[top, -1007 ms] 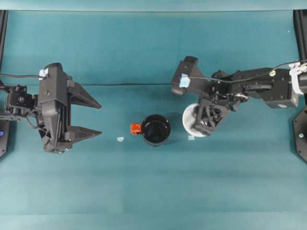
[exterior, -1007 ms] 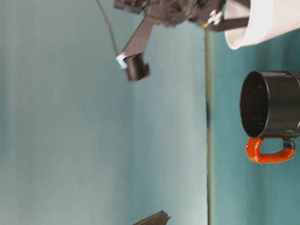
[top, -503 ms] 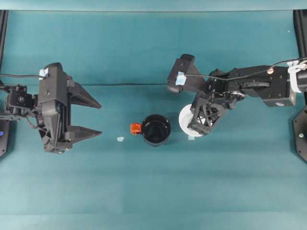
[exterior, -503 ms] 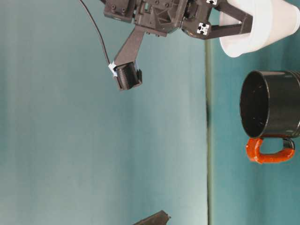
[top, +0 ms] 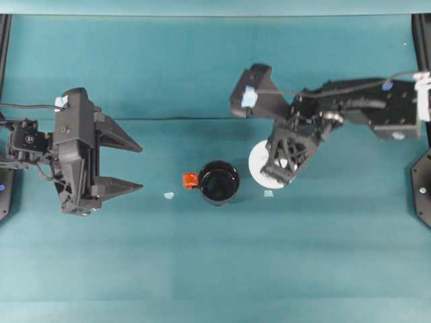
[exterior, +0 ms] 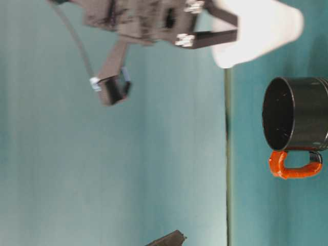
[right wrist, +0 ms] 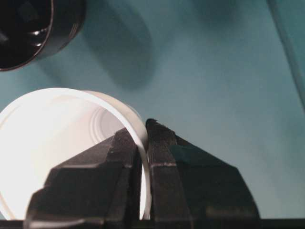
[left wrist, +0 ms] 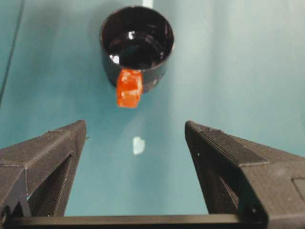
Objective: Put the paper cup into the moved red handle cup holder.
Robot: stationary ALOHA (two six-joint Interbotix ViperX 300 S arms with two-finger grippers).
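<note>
While the right gripper (right wrist: 142, 164) pinches the paper cup (top: 261, 165) by its rim wall, lifted off the desk (top: 215, 269) just beside the red handle cup holder (top: 219, 182), the left gripper (top: 128, 165) rests well apart, jaws spread wide and empty.

White tapered paper cup (top: 259, 163) hanging tilted in the air, its rim pinched, mouth open, just beside the red handle cup holder (top: 219, 182), glossy black holder standing upright and empty on the teal table, orange-red handle pointing away from the cup
</note>
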